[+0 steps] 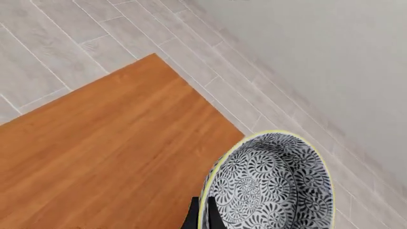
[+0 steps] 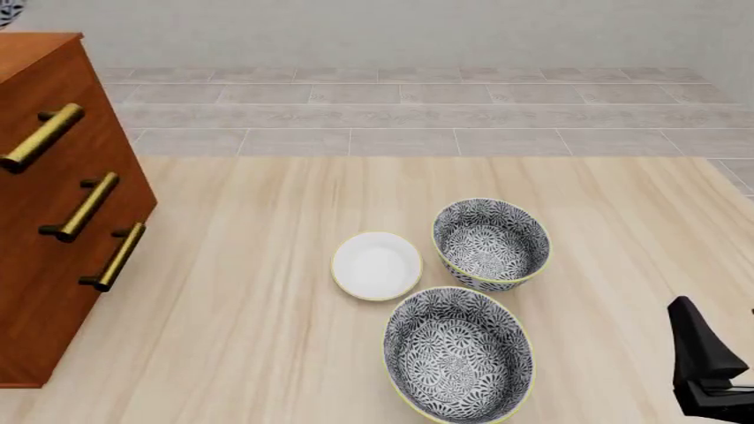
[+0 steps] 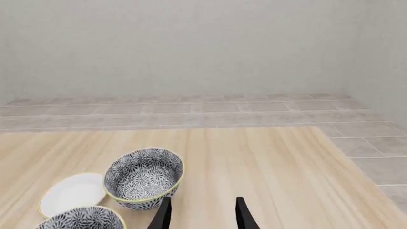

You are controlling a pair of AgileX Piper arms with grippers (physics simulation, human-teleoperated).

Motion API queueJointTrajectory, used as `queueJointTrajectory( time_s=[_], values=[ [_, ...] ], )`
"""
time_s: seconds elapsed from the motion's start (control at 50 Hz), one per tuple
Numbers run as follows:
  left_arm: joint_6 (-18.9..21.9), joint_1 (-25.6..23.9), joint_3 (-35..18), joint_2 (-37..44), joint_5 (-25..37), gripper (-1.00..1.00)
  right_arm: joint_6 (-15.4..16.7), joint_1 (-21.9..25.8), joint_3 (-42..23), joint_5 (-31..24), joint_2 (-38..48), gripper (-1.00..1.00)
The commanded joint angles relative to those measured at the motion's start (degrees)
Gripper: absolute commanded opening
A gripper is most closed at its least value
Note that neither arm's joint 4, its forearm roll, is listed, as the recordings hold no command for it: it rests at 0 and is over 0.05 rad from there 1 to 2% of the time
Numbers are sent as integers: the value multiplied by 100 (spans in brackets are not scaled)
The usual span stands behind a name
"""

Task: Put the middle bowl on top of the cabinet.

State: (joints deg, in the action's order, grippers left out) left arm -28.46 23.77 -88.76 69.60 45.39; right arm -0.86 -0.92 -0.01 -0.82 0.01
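The left gripper (image 1: 202, 215) is clamped on the yellow-green rim of the deep grey-black floral middle bowl (image 1: 270, 188), one dark finger on each side of the wall. The bowl hangs above the right edge of the reddish-brown wooden cabinet (image 1: 95, 157), and most of it seems to be over the cabinet top. The right gripper (image 3: 203, 215) is apart and empty, near two similar bowls on the table.
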Motion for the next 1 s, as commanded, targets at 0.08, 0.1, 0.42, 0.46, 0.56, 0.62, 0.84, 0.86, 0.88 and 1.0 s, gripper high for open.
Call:
queueJointTrajectory(
  time_s=[0.08, 0.1, 0.42, 0.46, 0.56, 0.62, 0.84, 0.86, 0.88, 1.0],
  values=[
    [-174, 175, -6, 15, 20, -100, 3, 17, 0, -3, 0, 100],
    [-189, 208, -4, 21, 23, -100, -4, 18, 0, -7, 0, 100],
    [-412, 424, 125, 5, 2, -100, -4, 18, -5, -21, 4, 100],
    [-496, 476, 170, -2, -34, -100, -8, 18, -5, -21, 5, 100],
    [-588, 546, 236, 0, -49, -100, -10, 29, -5, -27, 5, 100],
    [-575, 601, 240, 23, -51, -100, -7, 32, -4, -31, 5, 100],
    [-773, 712, 360, 58, -72, -100, -5, 27, -4, -38, 7, 100],
    [-781, 712, 374, 52, -82, -100, -11, 28, -4, -40, 7, 100],
    [-796, 730, 400, 54, -94, -100, -5, 31, -3, -43, 6, 100],
    [-833, 761, 472, 67, -125, -100, -8, 34, -3, -46, 6, 100]
  ],
)
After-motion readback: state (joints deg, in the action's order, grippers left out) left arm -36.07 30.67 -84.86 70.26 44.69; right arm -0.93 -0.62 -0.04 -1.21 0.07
